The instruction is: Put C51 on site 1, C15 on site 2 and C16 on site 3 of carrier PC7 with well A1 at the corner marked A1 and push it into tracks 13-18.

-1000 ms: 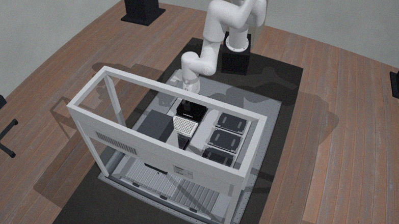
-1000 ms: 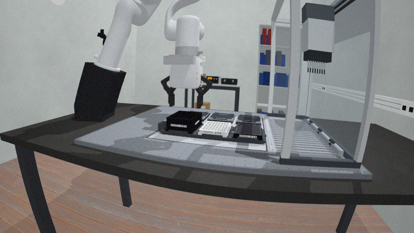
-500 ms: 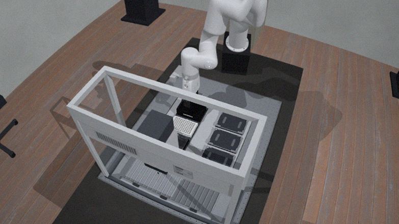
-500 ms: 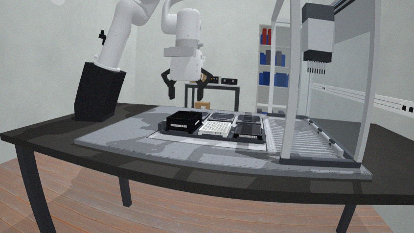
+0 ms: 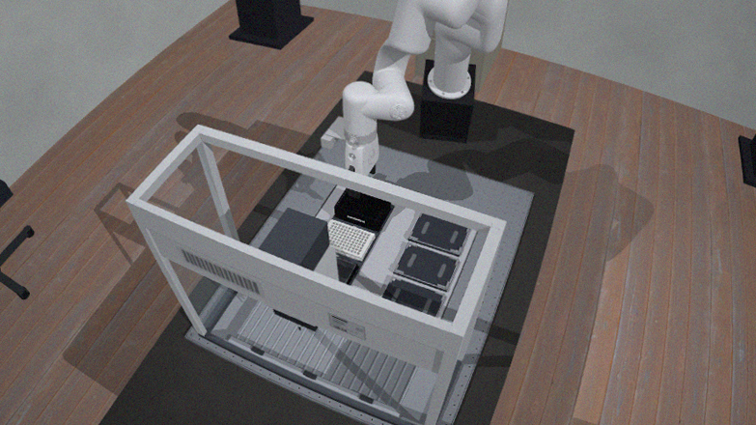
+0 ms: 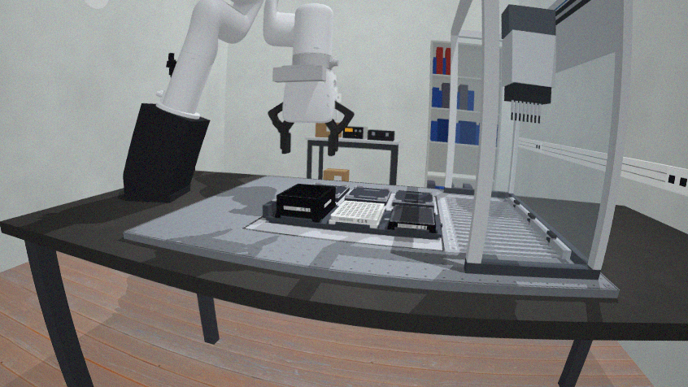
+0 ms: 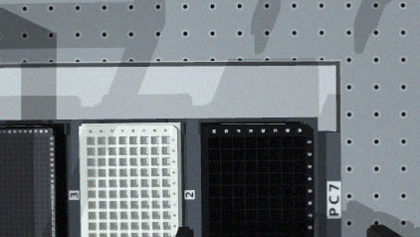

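The carrier PC7 [image 7: 333,199] lies on the apron in front of the rails. The black deep-well block C51 [image 7: 256,179] [image 6: 305,201] sits on site 1 at the handle end. The white 96-well plate C15 [image 7: 129,179] [image 6: 358,213] sits on site 2. The dark 384-well plate C16 [image 7: 27,181] [image 6: 412,217] sits on site 3. All three look flat in their locators. My gripper [image 6: 307,141] is open and empty. It hangs well above the handle end of the carrier, over C51's near edge. In the top view the frame beam partly hides the fingers.
The three nests [image 5: 427,264] stand in a row beside the carrier and look empty. The white instrument frame [image 5: 314,271] spans the ribbed loading rails [image 6: 500,226]. The pipetting head [image 6: 526,62] hangs over the rails. The arm's black base block [image 6: 161,154] stands at the table's far left.
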You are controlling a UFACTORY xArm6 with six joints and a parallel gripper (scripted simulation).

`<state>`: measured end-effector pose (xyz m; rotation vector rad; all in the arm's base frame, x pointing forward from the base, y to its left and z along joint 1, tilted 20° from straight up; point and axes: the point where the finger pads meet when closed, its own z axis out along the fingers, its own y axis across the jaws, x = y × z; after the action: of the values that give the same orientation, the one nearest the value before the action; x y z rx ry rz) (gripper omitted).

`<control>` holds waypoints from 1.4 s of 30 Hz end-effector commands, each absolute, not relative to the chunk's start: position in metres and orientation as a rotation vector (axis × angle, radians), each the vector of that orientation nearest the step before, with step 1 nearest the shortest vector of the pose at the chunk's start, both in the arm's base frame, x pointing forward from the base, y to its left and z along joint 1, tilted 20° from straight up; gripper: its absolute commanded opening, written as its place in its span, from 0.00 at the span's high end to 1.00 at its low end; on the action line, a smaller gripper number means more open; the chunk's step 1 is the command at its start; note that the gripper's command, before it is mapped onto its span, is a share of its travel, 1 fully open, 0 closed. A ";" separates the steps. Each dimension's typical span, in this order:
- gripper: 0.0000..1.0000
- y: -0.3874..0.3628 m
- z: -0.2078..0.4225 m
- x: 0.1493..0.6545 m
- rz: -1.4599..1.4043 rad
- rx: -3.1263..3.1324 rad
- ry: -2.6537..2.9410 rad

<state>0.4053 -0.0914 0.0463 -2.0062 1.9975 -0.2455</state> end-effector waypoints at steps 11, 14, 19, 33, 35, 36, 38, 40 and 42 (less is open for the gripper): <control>0.00 -0.094 0.067 0.400 -0.247 -2.007 1.999; 0.00 -0.094 0.072 0.398 -0.247 -2.007 1.999; 0.00 -0.095 0.077 0.396 -0.247 -2.007 1.999; 0.00 -0.095 0.083 0.394 -0.247 -2.007 1.999; 0.00 -0.095 0.083 0.394 -0.247 -2.007 1.999; 0.00 -0.095 0.083 0.394 -0.247 -2.007 1.999; 0.00 -0.092 0.083 0.398 -0.246 -2.002 2.003; 0.00 -0.085 0.083 0.405 -0.246 -2.002 2.003; 0.00 -0.078 0.083 0.412 -0.246 -2.002 2.003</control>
<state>0.3998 -0.0881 0.0819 -2.0032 2.0027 -0.2418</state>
